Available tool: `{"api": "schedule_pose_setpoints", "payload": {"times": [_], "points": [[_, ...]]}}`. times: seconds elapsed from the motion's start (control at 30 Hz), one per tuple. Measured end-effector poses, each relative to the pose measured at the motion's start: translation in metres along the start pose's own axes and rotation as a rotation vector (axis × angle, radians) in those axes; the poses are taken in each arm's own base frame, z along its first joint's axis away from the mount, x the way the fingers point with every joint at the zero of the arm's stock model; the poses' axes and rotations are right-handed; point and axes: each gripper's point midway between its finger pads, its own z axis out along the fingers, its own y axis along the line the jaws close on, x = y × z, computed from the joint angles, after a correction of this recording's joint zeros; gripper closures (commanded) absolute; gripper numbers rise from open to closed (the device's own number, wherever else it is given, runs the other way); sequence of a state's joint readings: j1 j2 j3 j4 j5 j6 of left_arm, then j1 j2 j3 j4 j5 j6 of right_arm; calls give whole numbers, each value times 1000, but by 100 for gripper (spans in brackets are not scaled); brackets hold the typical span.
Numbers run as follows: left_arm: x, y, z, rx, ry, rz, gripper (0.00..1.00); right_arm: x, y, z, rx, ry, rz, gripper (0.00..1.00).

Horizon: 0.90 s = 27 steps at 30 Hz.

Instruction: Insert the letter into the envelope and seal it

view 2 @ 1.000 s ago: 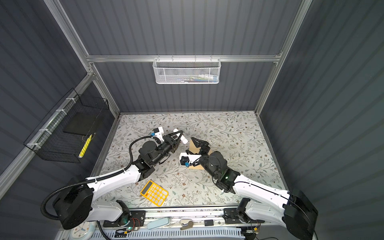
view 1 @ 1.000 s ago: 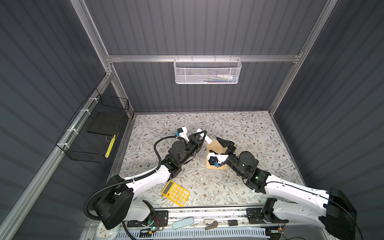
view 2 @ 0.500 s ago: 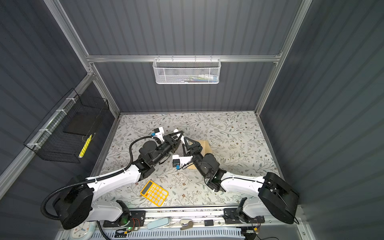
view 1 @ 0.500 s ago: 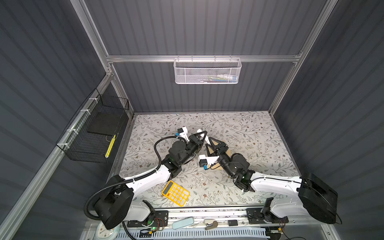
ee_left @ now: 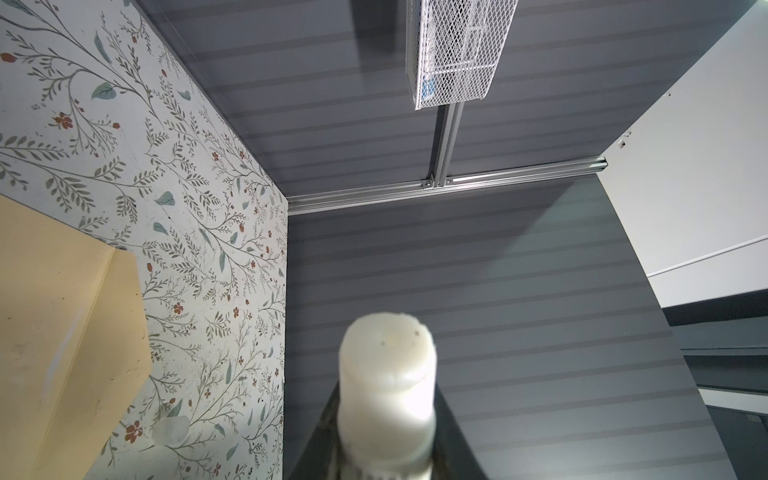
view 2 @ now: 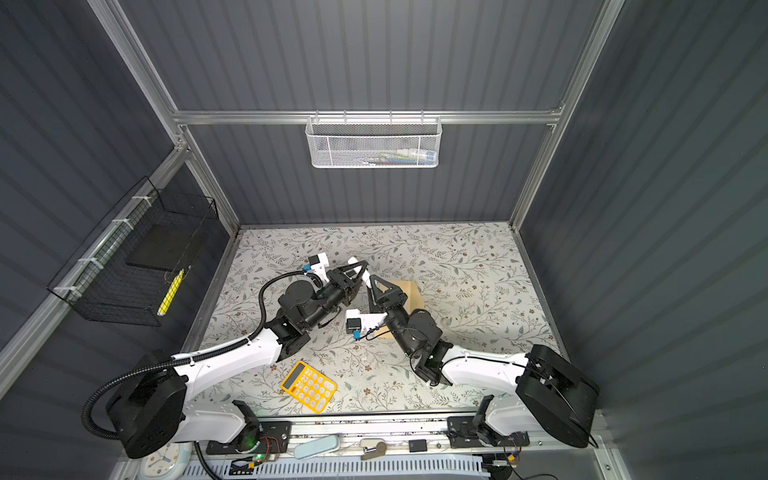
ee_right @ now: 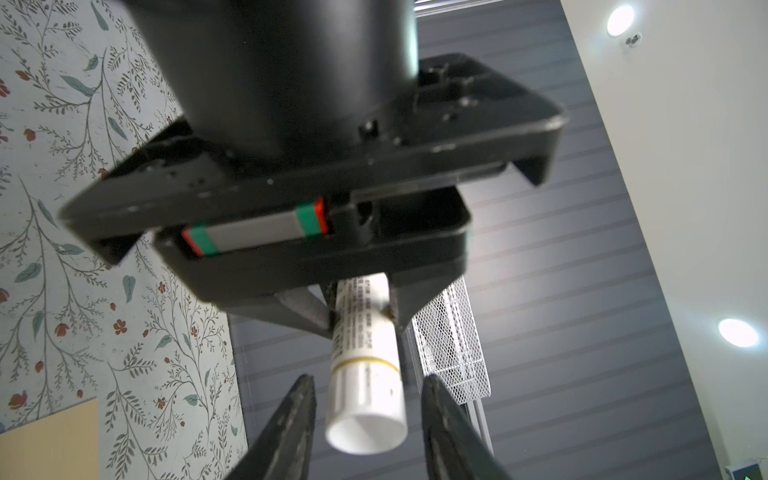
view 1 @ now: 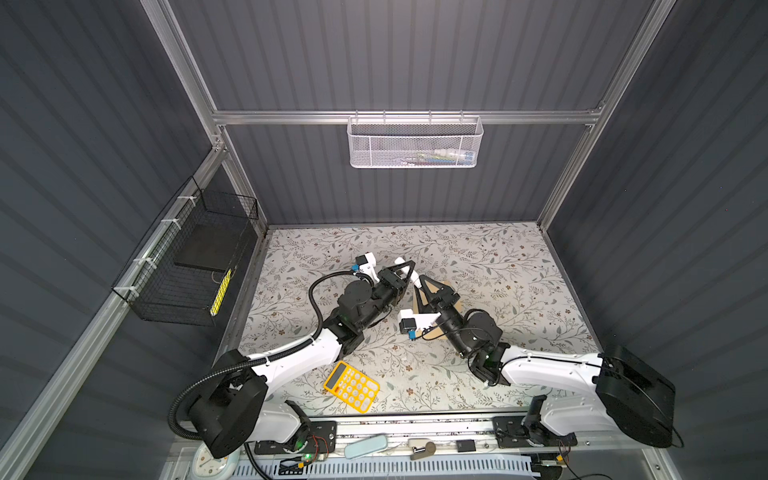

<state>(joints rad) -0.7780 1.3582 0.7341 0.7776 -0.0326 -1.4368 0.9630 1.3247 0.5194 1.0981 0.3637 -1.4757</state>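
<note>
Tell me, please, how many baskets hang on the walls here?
2. A white mesh basket hangs on the back rail. A black wire basket hangs on the left wall. No other basket shows, and none seems hidden.

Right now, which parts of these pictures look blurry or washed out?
Left wrist view: the glue stick up close is soft, its lower part washed out white. Right wrist view: the left gripper looms blurred, and two ceiling lamps flare. Both top views: sharp, evenly lit, soft shadows.
</note>
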Motion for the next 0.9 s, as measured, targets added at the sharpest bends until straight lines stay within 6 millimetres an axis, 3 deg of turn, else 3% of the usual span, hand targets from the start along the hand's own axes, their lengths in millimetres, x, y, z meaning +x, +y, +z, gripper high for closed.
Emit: {"api": "schedule_pose_setpoints", "payload": {"times": [0.63, 0.9], "points": [[1, 4, 1, -9, 5, 0, 100, 0, 4, -3, -22, -3, 7, 63], [2, 6, 1, -17, 7, 0, 100, -1, 5, -3, -28, -3, 6, 72]]}}
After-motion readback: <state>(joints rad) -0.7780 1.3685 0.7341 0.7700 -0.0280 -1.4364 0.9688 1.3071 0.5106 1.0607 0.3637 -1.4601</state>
